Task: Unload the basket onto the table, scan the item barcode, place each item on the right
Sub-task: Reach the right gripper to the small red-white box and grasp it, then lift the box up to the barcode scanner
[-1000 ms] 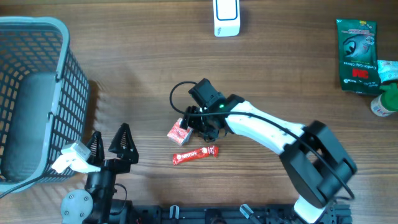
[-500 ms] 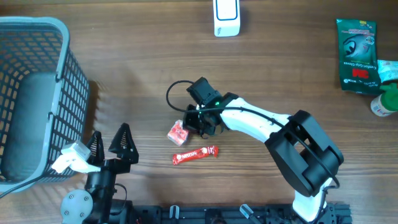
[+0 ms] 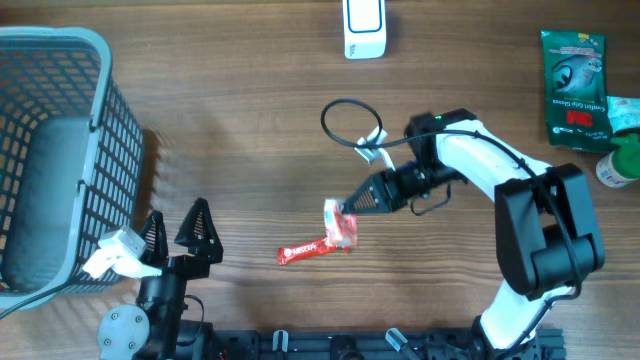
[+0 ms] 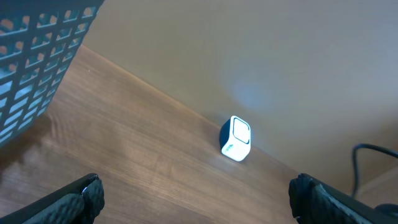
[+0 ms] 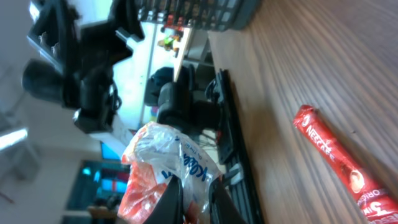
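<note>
In my right gripper (image 3: pixel 352 208), which is shut, hangs a red and white plastic packet (image 3: pixel 340 225) held by one edge, above the table near the middle. The right wrist view shows the packet (image 5: pixel 163 167) pinched between my dark fingers (image 5: pixel 173 200), with blue print on its wrapper. A white barcode scanner (image 3: pixel 365 27) stands at the far edge; in the left wrist view the scanner (image 4: pixel 236 138) glows. My left gripper (image 3: pixel 180 232) rests open at the front left, nothing between its fingertips (image 4: pixel 85 195).
A red stick sachet (image 3: pixel 313 249) lies on the wood just below the held packet. A grey-blue mesh basket (image 3: pixel 90 120) fills the left side. A green pouch (image 3: pixel 574 88) and a green-capped bottle (image 3: pixel 622 160) sit at the right edge. A black cable (image 3: pixel 345 118) loops behind the right arm.
My right gripper shut on the packet, lifted it off the table and swung right, turning over. The packet now hangs above the red sachet. The left arm stayed still.
</note>
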Available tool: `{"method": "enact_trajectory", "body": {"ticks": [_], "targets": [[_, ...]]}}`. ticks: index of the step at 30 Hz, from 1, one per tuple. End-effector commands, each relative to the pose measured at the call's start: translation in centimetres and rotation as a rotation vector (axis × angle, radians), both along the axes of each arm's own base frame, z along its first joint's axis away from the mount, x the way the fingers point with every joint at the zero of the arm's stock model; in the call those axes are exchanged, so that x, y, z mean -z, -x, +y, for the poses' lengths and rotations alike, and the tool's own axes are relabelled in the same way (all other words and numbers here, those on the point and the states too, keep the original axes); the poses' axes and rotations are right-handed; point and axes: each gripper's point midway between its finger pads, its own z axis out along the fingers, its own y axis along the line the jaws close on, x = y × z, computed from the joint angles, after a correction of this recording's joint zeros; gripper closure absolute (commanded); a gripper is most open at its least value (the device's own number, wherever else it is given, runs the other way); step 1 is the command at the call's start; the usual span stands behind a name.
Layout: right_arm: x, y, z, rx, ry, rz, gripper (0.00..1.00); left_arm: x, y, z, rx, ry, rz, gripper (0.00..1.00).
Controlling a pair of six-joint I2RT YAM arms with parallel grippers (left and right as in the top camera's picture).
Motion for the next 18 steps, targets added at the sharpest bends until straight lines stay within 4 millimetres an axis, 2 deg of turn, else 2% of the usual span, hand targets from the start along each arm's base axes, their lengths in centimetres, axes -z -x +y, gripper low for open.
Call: {"method": "enact_trajectory", "body": {"ticks": [1,3,9,11,12,14,16,17,18], "targets": [[-2.0,2.3,-0.7,-0.103,-0.177,-0.352,0.95,0.2,0.0,-0.3,0.017,-0.006,0.000,0.00],[-1.8,3.0,-1.1,-0.143,-0.147,-0.361,0.96,0.2,0.0,-0.3,0.017,-0.006,0.000,0.00],[-1.6,3.1,-1.2,-0.156,-0.142,-0.370,0.96,0.1,0.0,-0.3,0.017,-0.006,0.000,0.00],[-0.7,2.7,-1.2,-0.174,-0.143,-0.440,0.95,0.1,0.0,-0.3,0.017,-0.006,0.000,0.00],[0.4,1.9,-1.0,-0.190,-0.145,-0.534,0.95,0.1,0.0,-0.3,0.017,-0.006,0.000,0.00],[2.9,-1.9,-0.2,-0.126,-0.018,-0.543,0.95,0.1,0.0,-0.3,0.017,-0.006,0.000,0.00],[5.7,-7.5,0.0,0.024,0.245,-0.494,0.95,0.1,0.0,-0.3,0.017,-0.006,0.000,0.00],[6.7,-11.1,-0.5,0.132,0.398,-0.529,0.96,0.1,0.0,-0.3,0.017,-0.006,0.000,0.00],[6.3,-12.6,-0.6,0.153,0.421,-0.584,0.96,0.1,0.0,-0.3,0.017,-0.006,0.000,0.00]]}}
